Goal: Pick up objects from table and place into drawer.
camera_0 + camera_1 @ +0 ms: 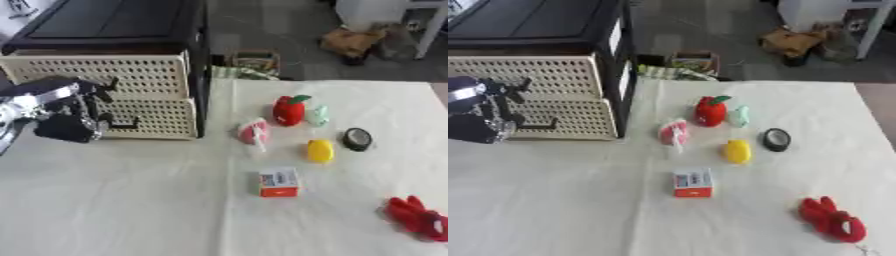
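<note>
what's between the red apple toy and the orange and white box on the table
Two things sit near that line in the left eye view: a pink and white packet left of it, a yellow lemon-shaped toy right of it.

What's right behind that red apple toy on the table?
A small pale green object sits just beside the red apple toy, not behind it. Its shape is unclear.

A cream perforated plastic drawer unit (131, 82) with a black top stood at upper left. On the white tablecloth (131, 200) lay a red apple toy (290, 110) with a green leaf, a yellow lemon-shaped toy (320, 150), an orange-and-white small box (279, 182) and a red plush toy (418, 217) at lower right.
</note>
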Available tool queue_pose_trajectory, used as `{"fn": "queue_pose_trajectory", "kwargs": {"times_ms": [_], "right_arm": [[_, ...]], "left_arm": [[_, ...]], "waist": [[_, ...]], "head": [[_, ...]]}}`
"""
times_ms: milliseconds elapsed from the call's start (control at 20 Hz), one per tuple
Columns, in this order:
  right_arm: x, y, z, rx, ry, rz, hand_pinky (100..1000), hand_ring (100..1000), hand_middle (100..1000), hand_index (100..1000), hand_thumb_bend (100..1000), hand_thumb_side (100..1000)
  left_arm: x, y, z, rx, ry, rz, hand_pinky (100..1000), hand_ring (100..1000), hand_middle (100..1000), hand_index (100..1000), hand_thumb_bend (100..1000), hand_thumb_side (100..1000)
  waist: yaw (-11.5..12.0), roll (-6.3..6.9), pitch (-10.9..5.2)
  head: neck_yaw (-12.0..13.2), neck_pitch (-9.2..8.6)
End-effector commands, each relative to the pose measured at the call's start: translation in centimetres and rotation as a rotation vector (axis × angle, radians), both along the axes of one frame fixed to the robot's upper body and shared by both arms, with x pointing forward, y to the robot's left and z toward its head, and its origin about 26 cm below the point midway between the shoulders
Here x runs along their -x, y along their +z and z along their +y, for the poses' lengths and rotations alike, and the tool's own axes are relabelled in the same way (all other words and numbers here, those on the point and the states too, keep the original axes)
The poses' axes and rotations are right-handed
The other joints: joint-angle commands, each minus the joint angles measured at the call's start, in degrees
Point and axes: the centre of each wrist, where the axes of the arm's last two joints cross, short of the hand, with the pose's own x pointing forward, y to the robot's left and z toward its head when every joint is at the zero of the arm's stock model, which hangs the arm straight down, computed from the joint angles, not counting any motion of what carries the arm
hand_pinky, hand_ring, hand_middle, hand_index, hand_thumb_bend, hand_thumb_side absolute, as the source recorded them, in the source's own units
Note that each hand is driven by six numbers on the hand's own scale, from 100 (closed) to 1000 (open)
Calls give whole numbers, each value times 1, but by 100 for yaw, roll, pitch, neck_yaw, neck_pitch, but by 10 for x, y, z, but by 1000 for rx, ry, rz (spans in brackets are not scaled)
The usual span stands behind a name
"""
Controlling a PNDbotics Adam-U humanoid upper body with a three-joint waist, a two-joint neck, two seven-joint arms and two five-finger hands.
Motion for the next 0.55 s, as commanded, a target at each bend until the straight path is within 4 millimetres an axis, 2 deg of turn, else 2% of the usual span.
{"fn": "queue_pose_trajectory", "kwargs": {"times_ms": [50, 250, 550], "right_arm": [[4, 11, -1, 19, -3, -35, 784, 592, 521, 733, 100, 771], [4, 11, -1, 20, -5, -35, 783, 592, 521, 732, 100, 764], [4, 10, -1, 18, -7, -34, 783, 592, 521, 732, 100, 764]], "left_arm": [[4, 10, 3, -7, 4, -30, 245, 450, 521, 873, 105, 408], [11, 4, 2, -56, -18, 15, 215, 410, 485, 796, 105, 408], [22, 9, -2, -113, -42, 56, 215, 410, 485, 796, 105, 408]], "waist": [[10, -15, -118], [45, -33, -154], [58, -38, -170]], "head": [[-2, -83], [-27, -56], [-50, -42]]}}
